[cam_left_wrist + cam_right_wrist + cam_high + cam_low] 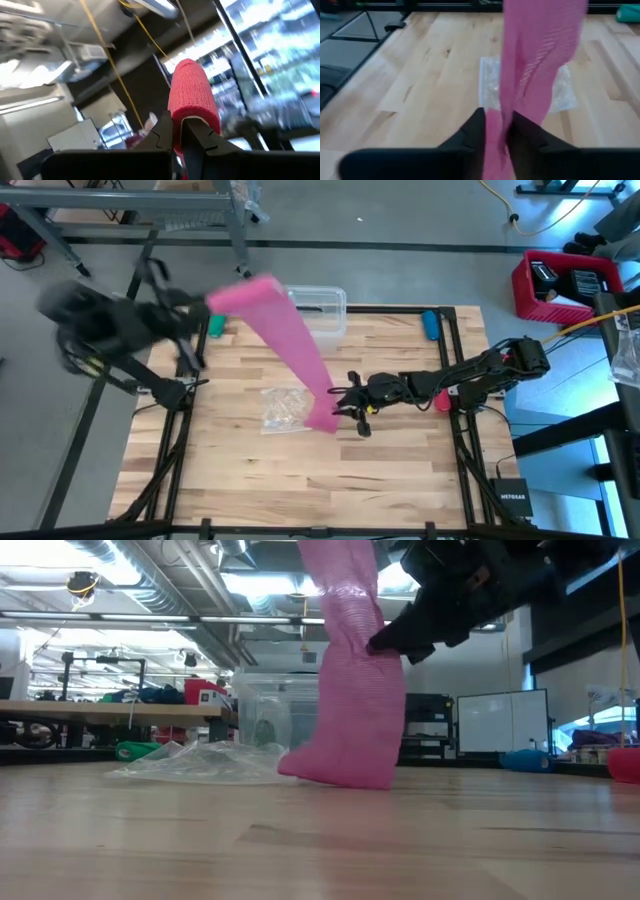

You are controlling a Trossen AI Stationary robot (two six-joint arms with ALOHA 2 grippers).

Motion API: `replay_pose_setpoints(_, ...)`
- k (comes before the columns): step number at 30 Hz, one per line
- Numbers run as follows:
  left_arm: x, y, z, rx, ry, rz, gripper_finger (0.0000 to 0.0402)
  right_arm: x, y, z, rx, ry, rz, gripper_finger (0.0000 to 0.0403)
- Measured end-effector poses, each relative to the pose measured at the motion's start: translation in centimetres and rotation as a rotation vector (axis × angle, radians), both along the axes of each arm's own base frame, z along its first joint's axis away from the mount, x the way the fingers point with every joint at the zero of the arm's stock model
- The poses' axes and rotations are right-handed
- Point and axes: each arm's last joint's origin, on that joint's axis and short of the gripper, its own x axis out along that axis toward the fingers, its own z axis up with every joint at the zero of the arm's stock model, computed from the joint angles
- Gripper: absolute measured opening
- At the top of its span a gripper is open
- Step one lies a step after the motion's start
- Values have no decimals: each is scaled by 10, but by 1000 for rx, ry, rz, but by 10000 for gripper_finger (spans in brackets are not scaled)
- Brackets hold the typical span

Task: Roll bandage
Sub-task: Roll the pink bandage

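Left arm raised over the far-left desk corner, its dark two-finger left tool (179, 137) tilted upward, fingers clamped on the pink elastic fabric strip (290, 340); right arm stretched low from the right edge toward centre, right tool (345, 402) pinching the strip's lower part.

Bandage (290, 345) stretched slantwise above the tabletop (230, 470), from the left hand (212, 302) raised over the far left corner down to the right hand (347, 402) near the middle. Lower end resting on the tabletop, just beside a plastic wrapper (284, 408) on its left. Bin (322, 312) at the far edge, behind the bandage. Small roll (430, 324) near the far right corner.
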Motion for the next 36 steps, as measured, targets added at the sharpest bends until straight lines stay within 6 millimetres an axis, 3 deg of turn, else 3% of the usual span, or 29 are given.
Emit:
replay_pose_setpoints(6,30,-16,-17,12,104,-16,4,2,1,17,1,-55,24,180)
replay_pose_setpoints(12,56,-30,-31,41,169,-17,12,-5,0,50,-59,-88,50,252)
replay_pose_setpoints(20,67,-36,-38,17,200,-25,14,-51,0,129,-81,36,57,273)
replay_pose_setpoints(25,75,-40,-51,2,234,-30,14,-74,11,162,-98,-117,50,273)
replay_pose_setpoints(29,85,-43,-66,-4,278,-27,15,-70,19,162,-58,-248,94,273)
replay_pose_setpoints(36,104,-48,-94,-37,337,-27,15,-43,22,144,-109,-239,-3,273)
